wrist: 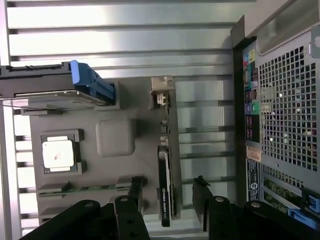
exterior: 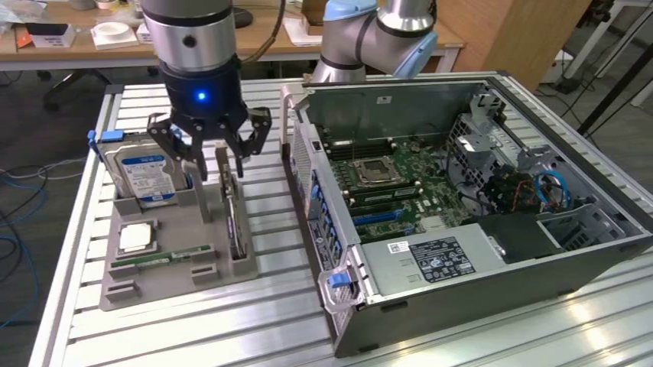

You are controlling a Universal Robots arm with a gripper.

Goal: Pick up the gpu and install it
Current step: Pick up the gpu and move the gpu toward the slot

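The gpu [exterior: 232, 215] stands on its edge in a slot of the grey holder tray [exterior: 189, 229], a thin card with a black cooler. In the wrist view the gpu [wrist: 165, 170] runs edge-on, its metal bracket end toward the hard drive side. My gripper [exterior: 219, 167] hangs open just above the card's far end. One black finger [wrist: 135, 189] is on each side of the card, with a gap to it on both sides. Nothing is held.
A hard drive [exterior: 148, 174] with a blue clip stands in the tray, with a CPU [exterior: 136, 238] and a memory stick [exterior: 164, 258] lying nearby. The open computer case [exterior: 337, 229] with its motherboard [exterior: 398, 187] stands close on the exterior view's right. The table is ribbed aluminium.
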